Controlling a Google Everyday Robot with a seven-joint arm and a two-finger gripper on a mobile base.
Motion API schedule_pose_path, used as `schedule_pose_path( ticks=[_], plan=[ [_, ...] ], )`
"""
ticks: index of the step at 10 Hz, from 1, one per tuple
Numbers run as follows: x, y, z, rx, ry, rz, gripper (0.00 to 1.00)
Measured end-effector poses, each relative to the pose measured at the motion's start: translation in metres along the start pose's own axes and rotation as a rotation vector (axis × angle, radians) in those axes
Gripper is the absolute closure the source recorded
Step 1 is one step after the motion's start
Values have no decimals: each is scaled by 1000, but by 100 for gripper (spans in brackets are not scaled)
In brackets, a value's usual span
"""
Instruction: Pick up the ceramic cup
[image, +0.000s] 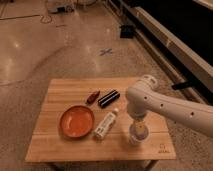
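The ceramic cup (136, 139) is a small white round cup near the front right of the wooden table (60, 145). Most of it shows, though my gripper (138, 129) is directly over it. The gripper hangs down from the white arm (170, 107), which reaches in from the right. I cannot tell whether the gripper touches the cup, but it does not hold it.
An orange plate (77, 121) lies front left of centre. A white bottle with a label (106, 125) lies between the plate and the cup. A black oblong object (108, 98) and a small red-brown object (92, 97) lie behind them. The table edge is close to the cup.
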Motion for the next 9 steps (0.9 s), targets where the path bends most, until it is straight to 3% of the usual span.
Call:
schedule_pose_path(
  ticks=[3,5,9],
  plan=[
    [9,6,20,6,-16,-14,22],
    [7,12,29,9,-20,-23,42],
    [-5,19,24,14,-21,-50,85]
  ],
)
